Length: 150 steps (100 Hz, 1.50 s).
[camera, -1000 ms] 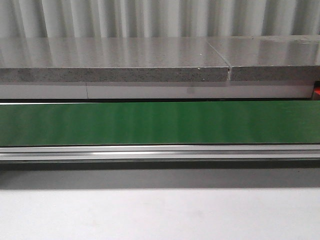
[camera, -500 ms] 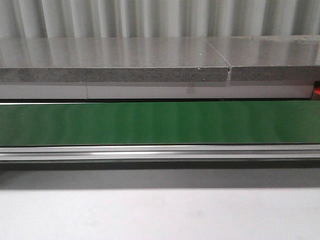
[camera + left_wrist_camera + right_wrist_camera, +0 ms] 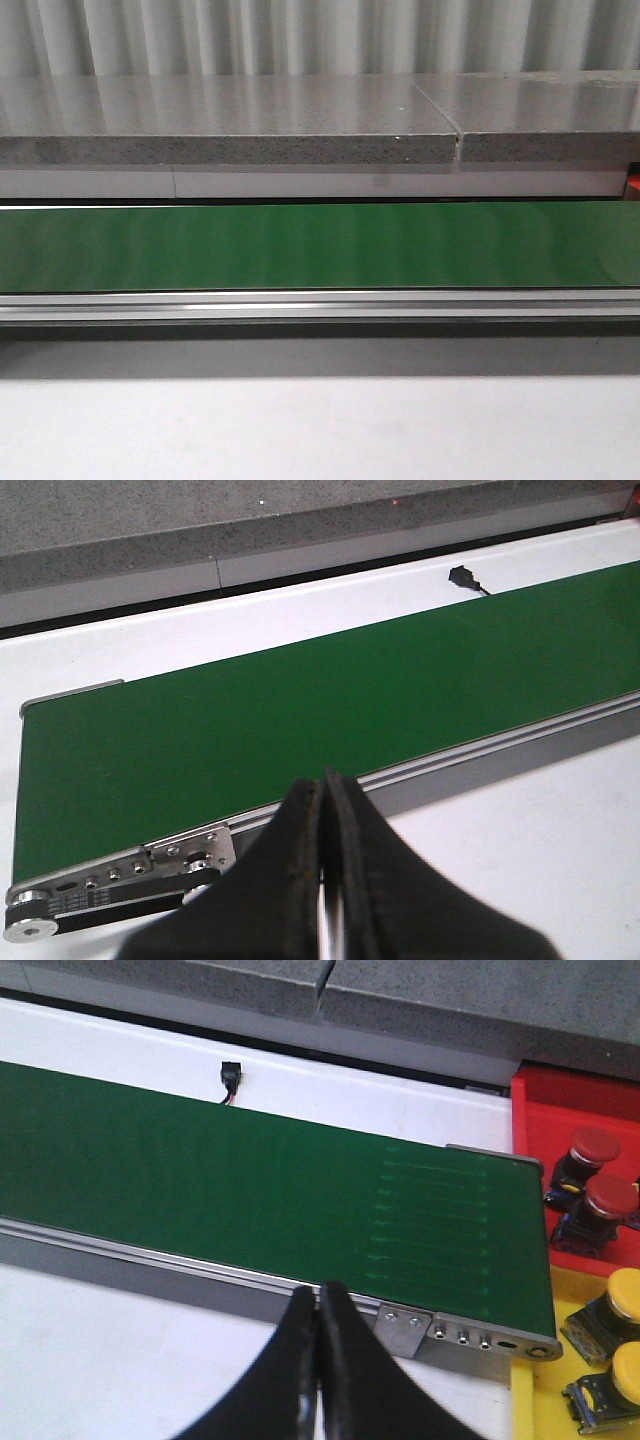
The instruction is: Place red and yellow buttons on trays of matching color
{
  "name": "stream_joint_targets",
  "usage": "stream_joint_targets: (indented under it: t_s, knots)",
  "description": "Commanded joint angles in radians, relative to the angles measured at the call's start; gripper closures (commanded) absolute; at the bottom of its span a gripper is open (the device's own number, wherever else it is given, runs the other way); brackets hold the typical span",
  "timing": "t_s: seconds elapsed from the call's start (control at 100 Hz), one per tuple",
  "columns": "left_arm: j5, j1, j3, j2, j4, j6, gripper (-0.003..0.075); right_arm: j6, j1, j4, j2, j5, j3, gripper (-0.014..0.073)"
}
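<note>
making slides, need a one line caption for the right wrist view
Shut right gripper over the white table in front of the bare green belt; two red buttons in red tray, two yellow buttons in yellow tray.

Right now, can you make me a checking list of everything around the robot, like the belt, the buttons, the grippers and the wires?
Surface: green belt is bare; white table in front of it.
Job's things: two red buttons in the red tray; two yellow buttons in the yellow tray, both trays past the belt's end on the right side.
Clutter: nothing seen.
Grippers: left gripper shut and empty; right gripper shut and empty; both over the table's near side.
Cables: small black plug with a short wire behind the belt.
Surroundings: grey stone ledge; ribbed wall.
</note>
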Motion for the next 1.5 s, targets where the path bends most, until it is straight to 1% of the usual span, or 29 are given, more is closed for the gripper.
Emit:
stream_joint_targets:
  t_s: [0.0, 0.39, 0.43, 0.58, 0.65, 0.73, 0.78, 0.83, 0.9, 0.95, 0.97, 0.98, 1.02, 1.07, 1.09, 1.12, 1.21, 1.32, 1.39, 1.49]
  knots:
    - [-0.073, -0.007, -0.025, 0.006, -0.02, 0.0, 0.0741, -0.01, 0.0, -0.011, -0.028, -0.045, -0.022, 0.066]
    - [-0.091, -0.007, -0.025, 0.022, -0.005, -0.014, 0.0741, -0.01, 0.0, -0.011, -0.041, -0.04, -0.022, 0.066]
    - [-0.091, -0.001, -0.025, 0.035, 0.02, -0.053, 0.0741, -0.01, 0.0, -0.011, -0.041, -0.04, -0.022, 0.066]
    - [-0.087, 0.029, -0.025, 0.084, 0.169, -0.273, 0.0741, -0.01, 0.0, -0.011, -0.041, -0.042, -0.022, 0.066]
    - [-0.041, 0.049, -0.043, 0.115, 0.232, -0.372, 0.074, -0.01, 0.0, -0.011, -0.041, -0.042, -0.022, 0.066]
    - [0.026, 0.072, -0.071, 0.156, 0.283, -0.418, 0.0728, -0.01, 0.0, -0.011, -0.041, -0.042, -0.022, 0.066]
    - [0.051, 0.088, -0.087, 0.177, 0.307, -0.422, 0.0694, -0.01, 0.0, -0.011, -0.041, -0.042, -0.022, 0.066]
    - [0.064, 0.104, -0.104, 0.193, 0.322, -0.422, 0.0635, -0.01, 0.0, -0.011, -0.041, -0.042, -0.022, 0.066]
    - [0.064, 0.13, -0.122, 0.209, 0.339, -0.422, 0.0517, -0.01, 0.0, -0.011, -0.041, -0.042, -0.022, 0.066]
    - [0.064, 0.154, -0.131, 0.221, 0.353, -0.425, 0.0401, -0.01, 0.0, -0.011, -0.041, -0.042, -0.022, 0.066]
    - [0.064, 0.161, -0.136, 0.224, 0.356, -0.425, 0.0371, -0.01, 0.0, -0.011, -0.041, -0.042, -0.022, 0.066]
    - [0.066, 0.168, -0.136, 0.226, 0.358, -0.425, 0.0342, -0.01, 0.0, -0.011, -0.041, -0.042, -0.022, 0.066]
    - [0.072, 0.191, -0.144, 0.235, 0.366, -0.425, 0.0264, -0.01, 0.0, -0.011, -0.041, -0.042, -0.022, 0.066]
    - [0.084, 0.223, -0.152, 0.249, 0.37, -0.436, 0.02, -0.01, 0.0, -0.011, -0.041, -0.042, -0.022, 0.066]
    - [0.091, 0.238, -0.154, 0.256, 0.37, -0.44, 0.0186, -0.01, 0.0, -0.011, -0.041, -0.042, -0.022, 0.066]
    - [0.102, 0.26, -0.159, 0.266, 0.37, -0.456, 0.018, -0.01, 0.0, -0.011, -0.041, -0.042, -0.022, 0.066]
    - [0.142, 0.324, -0.178, 0.314, 0.347, -0.472, 0.0192, -0.01, 0.0, -0.008, -0.041, -0.041, -0.022, 0.066]
    - [0.15, 0.357, -0.2, 0.387, 0.327, -0.48, 0.0197, -0.01, 0.0, -0.008, -0.041, -0.041, -0.022, 0.066]
    - [0.155, 0.396, -0.217, 0.447, 0.32, -0.482, 0.0197, -0.01, 0.0, -0.008, -0.041, -0.041, -0.022, 0.066]
    - [0.157, 0.502, -0.242, 0.54, 0.227, -0.478, 0.0197, -0.01, 0.0, -0.007, -0.041, -0.04, -0.022, 0.066]
